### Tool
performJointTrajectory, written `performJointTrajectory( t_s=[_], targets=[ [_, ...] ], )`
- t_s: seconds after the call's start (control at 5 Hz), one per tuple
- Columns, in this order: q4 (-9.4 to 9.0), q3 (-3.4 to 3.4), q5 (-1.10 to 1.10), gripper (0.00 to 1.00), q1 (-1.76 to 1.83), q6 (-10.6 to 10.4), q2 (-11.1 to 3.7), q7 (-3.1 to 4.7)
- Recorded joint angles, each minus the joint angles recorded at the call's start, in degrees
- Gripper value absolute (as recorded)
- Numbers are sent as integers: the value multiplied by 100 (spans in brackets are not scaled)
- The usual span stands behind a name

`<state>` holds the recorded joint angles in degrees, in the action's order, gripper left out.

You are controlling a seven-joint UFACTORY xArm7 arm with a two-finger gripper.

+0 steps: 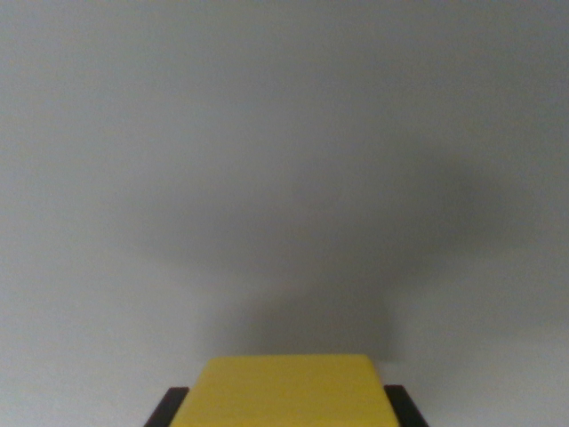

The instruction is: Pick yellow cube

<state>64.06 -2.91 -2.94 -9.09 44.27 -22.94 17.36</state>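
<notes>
Yellow cube (286, 391) sits clamped in the gripper (286, 405) above a plain grey surface (284, 133), shadowed beneath.

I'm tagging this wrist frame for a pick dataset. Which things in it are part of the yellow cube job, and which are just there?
Part of the job:
- yellow cube, bottom centre
- claw, its dark tips showing at either side of the cube

Just there:
- plain grey surface with a soft shadow; nothing else lies on it
</notes>
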Motion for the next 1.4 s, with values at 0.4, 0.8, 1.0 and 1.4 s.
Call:
performJointTrajectory(
  t_s=[0.4,0.8,1.0,1.4],
  targets=[
    [107,-3,7,100,1,170,64,-6],
    [222,-5,14,100,3,354,132,-13],
    [222,-5,14,100,3,354,132,-13],
    [358,-8,23,100,4,571,213,-22]
  ],
)
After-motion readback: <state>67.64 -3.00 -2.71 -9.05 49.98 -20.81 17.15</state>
